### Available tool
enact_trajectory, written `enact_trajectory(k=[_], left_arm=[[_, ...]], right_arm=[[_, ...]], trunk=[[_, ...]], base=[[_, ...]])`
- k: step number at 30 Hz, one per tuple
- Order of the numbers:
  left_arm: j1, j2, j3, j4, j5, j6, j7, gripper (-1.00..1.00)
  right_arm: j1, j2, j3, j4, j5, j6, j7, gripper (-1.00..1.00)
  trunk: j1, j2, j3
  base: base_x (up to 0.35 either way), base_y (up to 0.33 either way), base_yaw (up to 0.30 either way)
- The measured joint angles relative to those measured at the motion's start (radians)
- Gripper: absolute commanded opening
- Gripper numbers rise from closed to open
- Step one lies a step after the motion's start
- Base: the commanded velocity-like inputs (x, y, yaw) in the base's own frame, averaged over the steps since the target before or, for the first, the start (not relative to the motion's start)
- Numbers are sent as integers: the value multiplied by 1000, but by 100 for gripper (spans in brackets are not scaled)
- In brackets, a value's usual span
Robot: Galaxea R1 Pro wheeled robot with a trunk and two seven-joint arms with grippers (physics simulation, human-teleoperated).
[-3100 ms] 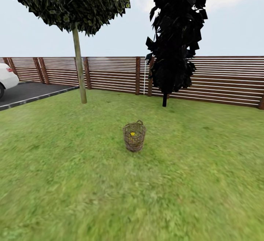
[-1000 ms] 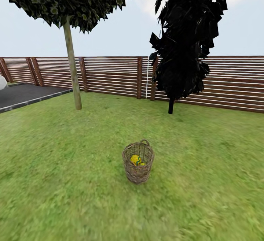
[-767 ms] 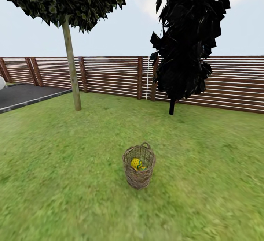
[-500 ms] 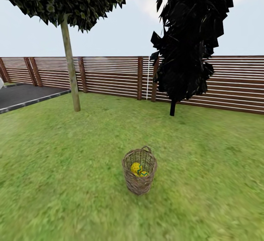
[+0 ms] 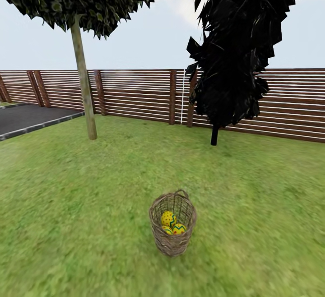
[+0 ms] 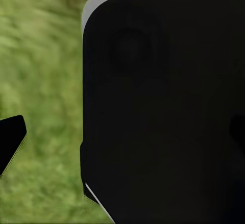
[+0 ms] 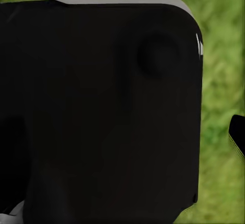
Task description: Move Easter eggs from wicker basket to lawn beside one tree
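The wicker basket [image 5: 172, 236] stands upright on the lawn [image 5: 90, 206] straight ahead, a short way off. Inside it lie three yellow Easter eggs [image 5: 168, 218] with red dots and blue zigzags, bunched together at the bottom. The tree [image 5: 84, 85], with a pale bare trunk and a dark-green crown, rises at the back left, well beyond the basket. In the left wrist view a dark fingertip [image 6: 11, 141] pokes in over grass. In the right wrist view another dark fingertip [image 7: 237, 134] shows at the edge. A black robot panel [image 6: 163, 106] hides the rest of each gripper.
A black columnar tree [image 5: 239, 48] stands at the back right before a brown slatted fence [image 5: 135, 94]. A dark paved driveway [image 5: 27, 117] lies at the far left. Grass stretches all around the basket.
The camera has moved closer to the basket, which now sits lower and larger in the head view. All three eggs show inside it instead of one. The white car has left the view.
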Motion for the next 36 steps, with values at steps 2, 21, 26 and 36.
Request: enact_trajectory(k=[2,21,26,36], left_arm=[[0,0,0,0,0,0,0,100],[0,0,0,0,0,-1,3,100],[0,0,0,-1,0,-1,3,100],[0,0,1,0,0,-4,4,100]], right_arm=[[0,0,0,0,0,0,0,100],[0,0,0,0,0,1,0,100],[0,1,-1,1,0,1,0,100],[0,1,-1,1,-1,1,0,100]], trunk=[[0,0,0],[0,0,0],[0,0,0],[0,0,0]], base=[[334,0,0],[327,0,0],[316,-15,0],[252,-52,0]])
